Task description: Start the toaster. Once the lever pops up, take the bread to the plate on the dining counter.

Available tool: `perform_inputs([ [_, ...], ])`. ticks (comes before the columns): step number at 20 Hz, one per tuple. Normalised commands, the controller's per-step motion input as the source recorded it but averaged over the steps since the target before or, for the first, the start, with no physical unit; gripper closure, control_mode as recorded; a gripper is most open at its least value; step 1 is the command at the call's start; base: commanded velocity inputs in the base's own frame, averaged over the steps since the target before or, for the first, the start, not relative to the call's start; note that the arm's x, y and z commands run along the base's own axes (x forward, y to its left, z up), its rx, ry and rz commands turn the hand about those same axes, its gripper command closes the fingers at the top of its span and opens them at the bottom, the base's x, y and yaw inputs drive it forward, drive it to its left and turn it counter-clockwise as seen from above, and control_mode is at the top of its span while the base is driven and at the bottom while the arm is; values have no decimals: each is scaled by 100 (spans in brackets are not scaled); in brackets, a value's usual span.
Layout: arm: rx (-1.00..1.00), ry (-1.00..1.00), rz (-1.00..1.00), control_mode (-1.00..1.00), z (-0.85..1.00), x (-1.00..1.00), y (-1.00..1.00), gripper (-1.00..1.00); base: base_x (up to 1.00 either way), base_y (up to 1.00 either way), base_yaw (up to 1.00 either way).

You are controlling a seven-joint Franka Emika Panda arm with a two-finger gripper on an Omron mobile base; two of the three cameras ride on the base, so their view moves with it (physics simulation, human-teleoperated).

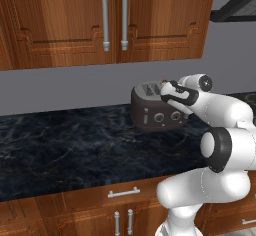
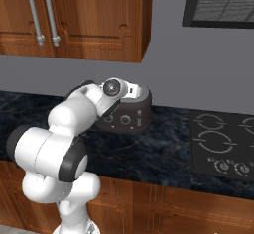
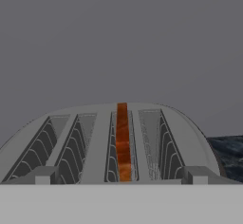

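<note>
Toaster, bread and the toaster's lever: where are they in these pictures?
toaster (image 1: 159, 117): left base view, dark front face.
bread (image 3: 123, 142): hand view, top edge in third slot.
lever (image 1: 145, 115): left base view, pale tab.

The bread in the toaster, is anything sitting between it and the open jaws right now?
Nothing visible is. In the hand view the bread stands on edge in the third slot from the left of the toaster, directly ahead of the gripper, whose jaws are open wide, one fingertip at each side, with no object between.

no readable text, labels, brands or numbers, toaster (image 1: 156, 111) front unmarked, cabinet doors (image 1: 107, 20) plain
</note>
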Motion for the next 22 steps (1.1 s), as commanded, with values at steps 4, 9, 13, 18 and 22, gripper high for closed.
perform_inputs([
  [4,0,0,0,-100,0,0,0,-100,0,0,0],
  [9,0,0,0,-100,0,0,0,-100,0,0,0],
  [13,0,0,0,-100,0,0,0,-100,0,0,0],
  [18,0,0,0,-100,0,0,0,-100,0,0,0],
  [22,0,0,0,-100,0,0,0,-100,0,0,0],
])
